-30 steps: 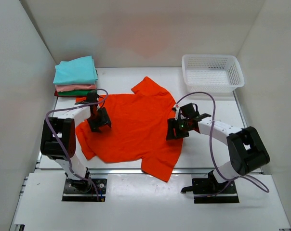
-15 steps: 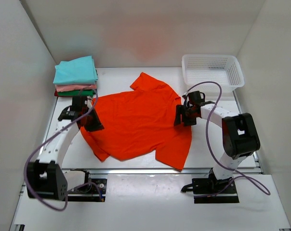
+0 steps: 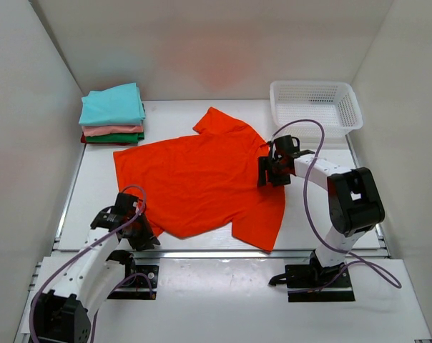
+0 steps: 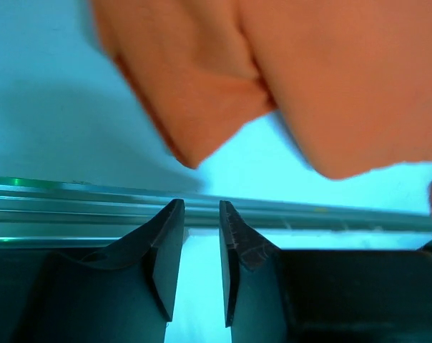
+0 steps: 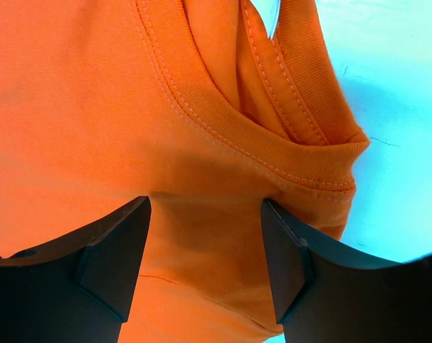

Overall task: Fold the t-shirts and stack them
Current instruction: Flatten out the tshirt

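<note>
Left gripper (image 4: pixel 199 207): is sitting nearly closed, with only a slim gap between the fingers and nothing in it. It is hanging low at the near-left of the table (image 3: pixel 94 193).
Just ahead of it: the metal rail (image 4: pixel 73 200) along the table's near edge is passing under the fingertips. Beyond the rail, the near hem corner (image 4: pixel 194 136) is lying close to the fingers but apart from them.
Right gripper (image 5: pixel 204 207): is standing wide, its fingers over the cloth just beside the collar (image 5: pixel 273 153). Cloth is lying beneath and between them, but nothing is pinched. I cannot tell whether the pads are touching the fabric.
Orange-red t-shirt (image 3: pixel 202 179): is lying spread out and unfolded in the middle of the table. One sleeve is pointing to the far side and the other toward the arms.
Long axis: is running left to right, with the hem facing the left arm and the collar facing the right arm.
Nearer arm: each arm is attending its own end. The right one is by the neck and the left one is beside the hem, so a fold along the length looks likely to start from these two ends.
Folded stack (image 3: pixel 112 114): is resting in the far-left corner, teal on top, then pink, green and a sliver of dark red. It is well apart from both grippers.
Basket (image 3: pixel 312 128): is standing at the far right, beyond the right gripper.
Writing: no brand, label or lettering is showing clearly enough to read.
</note>
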`<state>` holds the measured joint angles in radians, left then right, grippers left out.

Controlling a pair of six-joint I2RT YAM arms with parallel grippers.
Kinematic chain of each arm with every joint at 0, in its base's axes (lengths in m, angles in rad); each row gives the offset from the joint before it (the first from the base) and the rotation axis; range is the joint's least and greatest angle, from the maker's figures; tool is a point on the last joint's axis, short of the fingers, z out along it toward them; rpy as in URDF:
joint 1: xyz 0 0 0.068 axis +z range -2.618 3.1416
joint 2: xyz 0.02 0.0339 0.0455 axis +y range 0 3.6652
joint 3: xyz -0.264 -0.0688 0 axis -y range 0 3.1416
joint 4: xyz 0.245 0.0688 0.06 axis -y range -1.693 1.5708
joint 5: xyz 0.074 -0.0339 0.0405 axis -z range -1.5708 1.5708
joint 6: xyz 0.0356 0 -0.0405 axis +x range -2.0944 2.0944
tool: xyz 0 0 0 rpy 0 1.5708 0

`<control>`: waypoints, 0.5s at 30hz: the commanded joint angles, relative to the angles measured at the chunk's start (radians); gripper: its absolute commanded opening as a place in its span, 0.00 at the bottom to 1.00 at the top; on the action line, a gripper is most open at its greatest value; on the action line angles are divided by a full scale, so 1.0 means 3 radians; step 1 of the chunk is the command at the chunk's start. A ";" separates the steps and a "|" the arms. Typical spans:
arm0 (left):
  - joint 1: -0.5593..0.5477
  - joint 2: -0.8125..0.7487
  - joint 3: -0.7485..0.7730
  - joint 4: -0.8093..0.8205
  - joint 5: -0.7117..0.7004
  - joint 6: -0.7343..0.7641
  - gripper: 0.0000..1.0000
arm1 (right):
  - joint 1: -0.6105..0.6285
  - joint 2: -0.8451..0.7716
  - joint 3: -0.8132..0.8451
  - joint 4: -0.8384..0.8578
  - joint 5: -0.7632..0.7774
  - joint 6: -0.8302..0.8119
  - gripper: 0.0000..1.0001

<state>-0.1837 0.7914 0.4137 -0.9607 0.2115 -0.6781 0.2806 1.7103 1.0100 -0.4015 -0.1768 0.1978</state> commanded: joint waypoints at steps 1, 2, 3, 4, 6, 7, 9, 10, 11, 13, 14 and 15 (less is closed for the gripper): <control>0.0045 -0.0209 -0.0070 0.0155 -0.0189 -0.0378 0.38 | -0.0015 -0.0041 -0.0160 -0.0006 0.0083 -0.0061 0.60; 0.0055 -0.0214 -0.0085 0.0175 -0.0244 -0.0404 0.38 | -0.0030 -0.0061 -0.0186 -0.0022 0.0078 -0.0071 0.60; 0.0035 -0.0209 -0.0090 0.0165 -0.0341 -0.0419 0.38 | -0.0025 -0.0076 -0.0201 -0.0002 0.0088 -0.0081 0.60; 0.0024 -0.0209 -0.0085 0.0180 -0.0383 -0.0449 0.40 | -0.0035 -0.0082 -0.0222 0.0014 0.0073 -0.0082 0.60; 0.0050 -0.0250 -0.0111 0.0231 -0.0434 -0.0547 0.41 | -0.0030 -0.0087 -0.0257 0.0019 0.0073 -0.0076 0.61; 0.0045 -0.0270 -0.0106 0.0216 -0.0495 -0.0567 0.41 | -0.0040 -0.0117 -0.0253 0.0019 0.0068 -0.0081 0.61; 0.0060 -0.0301 -0.0080 0.0242 -0.0618 -0.0598 0.40 | -0.0035 -0.0112 -0.0253 -0.0001 0.0068 -0.0066 0.60; 0.0065 -0.0291 -0.0090 0.0252 -0.0659 -0.0608 0.40 | -0.0035 -0.0122 -0.0263 0.0029 0.0053 -0.0076 0.61; 0.0080 -0.0245 -0.0096 0.0267 -0.0669 -0.0613 0.39 | -0.0035 -0.0118 -0.0258 0.0014 0.0042 -0.0076 0.60; 0.0040 -0.0168 -0.0085 0.0267 -0.0700 -0.0634 0.39 | -0.0035 -0.0133 -0.0247 0.0014 0.0068 -0.0081 0.60; 0.0035 -0.0138 -0.0065 0.0262 -0.0700 -0.0624 0.39 | -0.0040 -0.0123 -0.0268 0.0009 0.0048 -0.0082 0.60; 0.0060 -0.0112 -0.0065 0.0283 -0.0700 -0.0644 0.39 | -0.0040 -0.0138 -0.0258 -0.0001 0.0042 -0.0071 0.60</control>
<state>-0.1696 0.7425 0.3862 -0.9005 0.0418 -0.8444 0.2737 1.6779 0.9649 -0.3592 -0.1787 0.1841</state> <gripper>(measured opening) 0.393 0.604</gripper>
